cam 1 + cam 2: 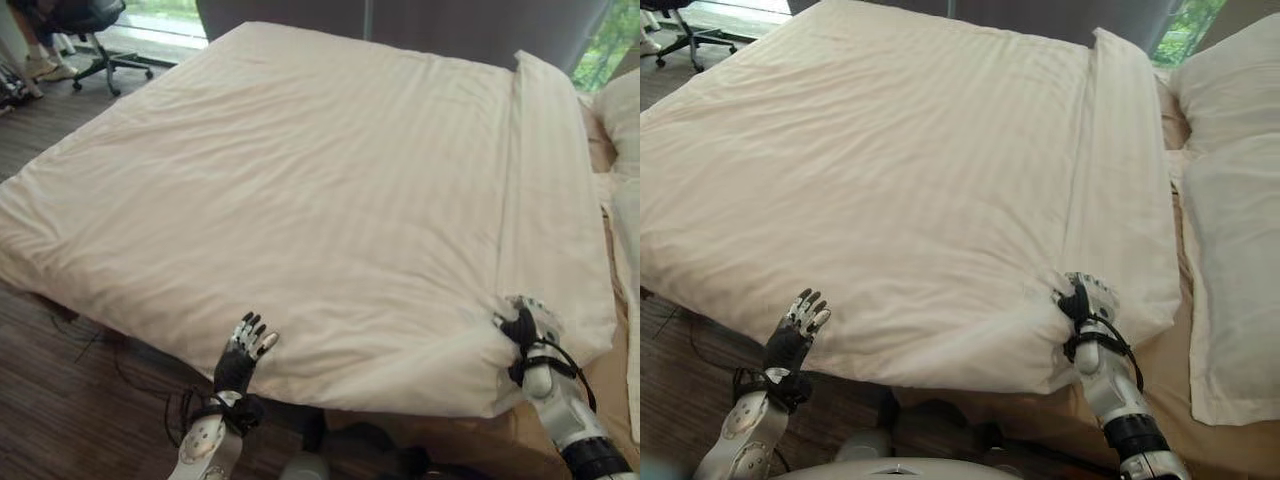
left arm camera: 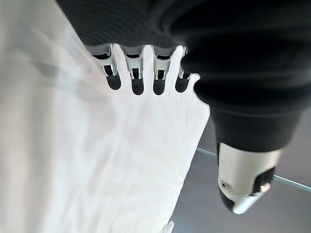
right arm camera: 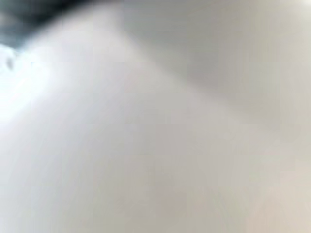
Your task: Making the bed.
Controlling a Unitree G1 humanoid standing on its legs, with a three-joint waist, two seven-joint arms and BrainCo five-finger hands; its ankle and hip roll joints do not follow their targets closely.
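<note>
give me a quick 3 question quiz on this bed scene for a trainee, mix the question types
1. True or false: the left hand is clamped on the duvet.
2. Which hand has bunched cloth at the duvet's near edge? A left, B right.
3. Fill in: a ___ lies to the right of the duvet.

Key: 1 false, its fingers are straight at the near edge. 2 B, the right hand. 3 pillow.

Duvet [image 1: 300, 200] spread on bed; pillows [image 1: 1230, 200] right; office chair [image 1: 95, 30] behind-left.
</note>
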